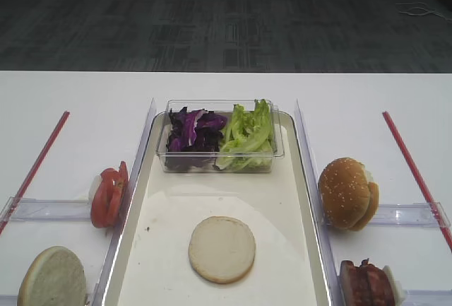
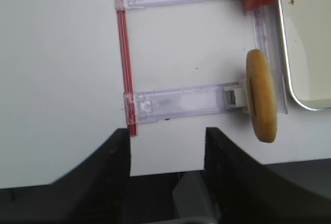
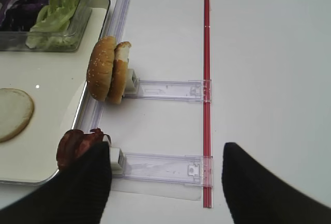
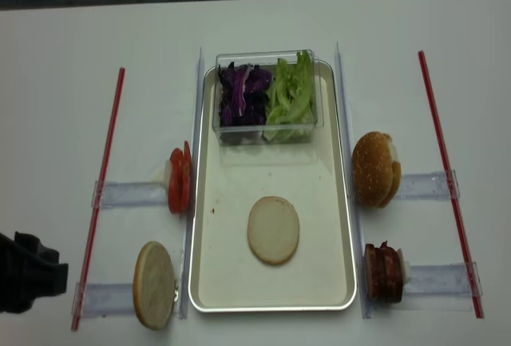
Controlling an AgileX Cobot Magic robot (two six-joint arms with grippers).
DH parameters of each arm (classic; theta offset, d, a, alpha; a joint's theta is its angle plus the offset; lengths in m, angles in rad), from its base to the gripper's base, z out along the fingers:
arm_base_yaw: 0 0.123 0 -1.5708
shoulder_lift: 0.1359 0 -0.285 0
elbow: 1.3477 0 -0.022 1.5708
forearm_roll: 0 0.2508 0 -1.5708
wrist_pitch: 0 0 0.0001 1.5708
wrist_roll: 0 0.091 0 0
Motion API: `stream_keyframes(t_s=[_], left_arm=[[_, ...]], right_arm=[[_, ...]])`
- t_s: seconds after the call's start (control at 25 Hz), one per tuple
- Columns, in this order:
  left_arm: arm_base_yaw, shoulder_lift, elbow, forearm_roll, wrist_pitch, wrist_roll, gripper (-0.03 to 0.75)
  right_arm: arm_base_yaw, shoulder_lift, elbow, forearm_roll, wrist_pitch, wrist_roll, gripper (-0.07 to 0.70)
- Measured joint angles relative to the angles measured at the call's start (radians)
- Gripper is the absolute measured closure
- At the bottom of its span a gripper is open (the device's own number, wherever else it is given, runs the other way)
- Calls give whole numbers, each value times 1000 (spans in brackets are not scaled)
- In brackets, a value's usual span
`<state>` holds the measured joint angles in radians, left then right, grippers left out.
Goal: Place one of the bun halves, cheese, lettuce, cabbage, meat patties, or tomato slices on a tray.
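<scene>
- Exterior high view: one bun half (image 1: 222,249) lies flat, cut face up, in the near middle of the tray (image 1: 282,200). A second bun half (image 1: 52,278) stands on edge at the tray's near-left corner, with the tomato slices (image 1: 108,196) just beyond it. The meat patties (image 1: 366,285) stand at the near right. The lettuce (image 1: 247,136) and cabbage (image 1: 192,131) share a clear tub (image 1: 219,165) at the tray's far end. No claw shows here.
- Right wrist view: the right claw (image 3: 165,182) hangs with its jaws spread wide and nothing between them. The patties (image 3: 77,146) lie beyond its left finger (image 3: 83,193), standing on edge with their flat faces along the tray's long side.
- Left wrist view: the left claw (image 2: 166,151) is partly open and empty over bare tabletop (image 2: 57,69). The standing bun half (image 2: 260,95) lies ahead and to its right, edge-on against its clear holder (image 2: 181,102).
- Realsense high view: only the left arm (image 4: 28,274) shows, at the near-left edge, well apart from that bun half (image 4: 154,284). Judging from this, the left claw is closer to its nearest item, so the standing bun half looks the readier pick.
</scene>
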<state>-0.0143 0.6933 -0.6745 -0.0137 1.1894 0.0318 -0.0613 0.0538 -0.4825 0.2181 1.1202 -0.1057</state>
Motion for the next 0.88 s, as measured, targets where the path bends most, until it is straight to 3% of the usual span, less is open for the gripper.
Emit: stream_keyframes(t_s=[0.64, 0.88], left_arm=[[0, -254, 173, 0, -18, -9, 367], [0, -351, 185, 0, -27, -20, 367]], right_arm=[[0, 0, 0, 0, 0, 0, 162], [0, 0, 0, 0, 0, 0, 162]])
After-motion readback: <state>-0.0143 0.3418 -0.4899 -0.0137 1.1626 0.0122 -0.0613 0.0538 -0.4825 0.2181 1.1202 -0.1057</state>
